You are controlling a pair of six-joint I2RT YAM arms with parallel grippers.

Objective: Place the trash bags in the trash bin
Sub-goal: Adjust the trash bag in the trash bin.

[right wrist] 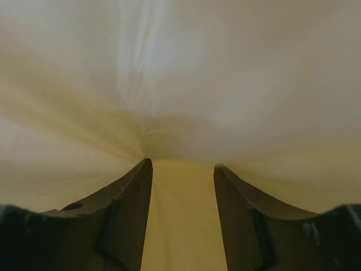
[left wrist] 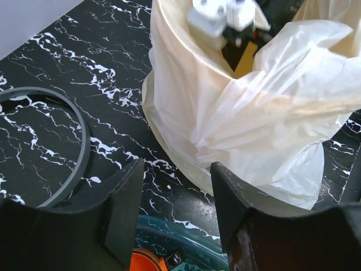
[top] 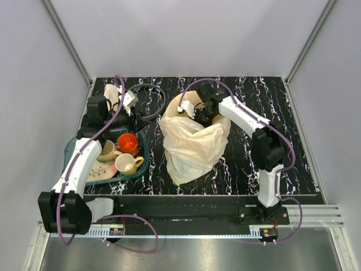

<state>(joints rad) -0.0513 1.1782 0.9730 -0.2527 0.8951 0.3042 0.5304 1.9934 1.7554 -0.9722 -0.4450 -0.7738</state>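
Observation:
The trash bag is a wide translucent yellowish sheet draped over the cream trash bin, spilling down its near side onto the table. My right gripper reaches down into the bin's mouth. In the right wrist view its jaws stand apart, tips pressed into the film, which fills the view. My left gripper hovers left of the bin, open and empty. The left wrist view shows its gripper short of the film-covered bin wall and the bag.
A loose dark grey ring lies on the black marbled table left of the bin, also in the left wrist view. A teal dish tray holds an orange cup and cream mugs. Enclosure walls surround the table.

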